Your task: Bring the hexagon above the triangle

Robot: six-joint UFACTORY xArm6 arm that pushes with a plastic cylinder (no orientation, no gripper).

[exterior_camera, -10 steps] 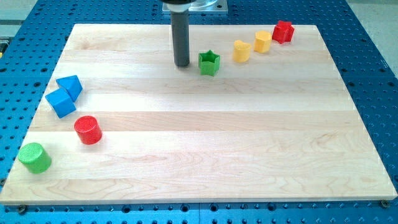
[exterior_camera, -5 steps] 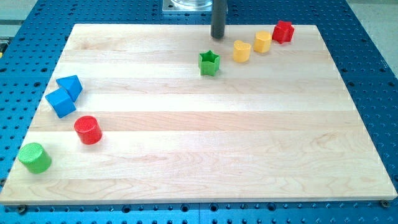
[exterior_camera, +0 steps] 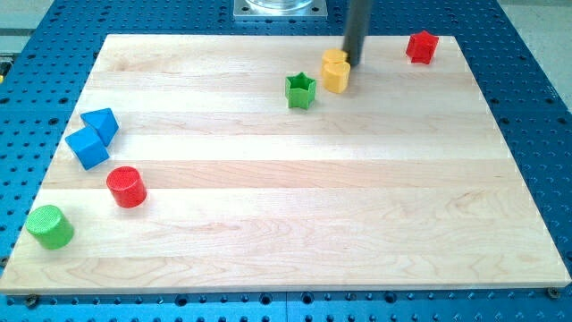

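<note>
The rod is cut off by the view's top, so only its lower stretch shows. No pincer shows anywhere, so I cannot tell any opening or hold. The metal mounting plate [exterior_camera: 277, 7] is cut off at the top too.

A blue perforated table [exterior_camera: 536, 107] carries the pale wooden board [exterior_camera: 286, 215].

My tip [exterior_camera: 355, 63] touches the right side of two yellow blocks pressed together, the rear yellow block [exterior_camera: 335, 59] and the front yellow block [exterior_camera: 336, 80]. Their shapes are hard to make out, so I cannot tell which is the hexagon.

The green star [exterior_camera: 301, 90] sits just left of them, and the red block [exterior_camera: 421, 46] lies well apart at upper right.

Far left, the blue triangle [exterior_camera: 101, 122] touches the blue cube [exterior_camera: 88, 148]. Nearby below are the red cylinder [exterior_camera: 126, 187] and the green cylinder [exterior_camera: 49, 226].
</note>
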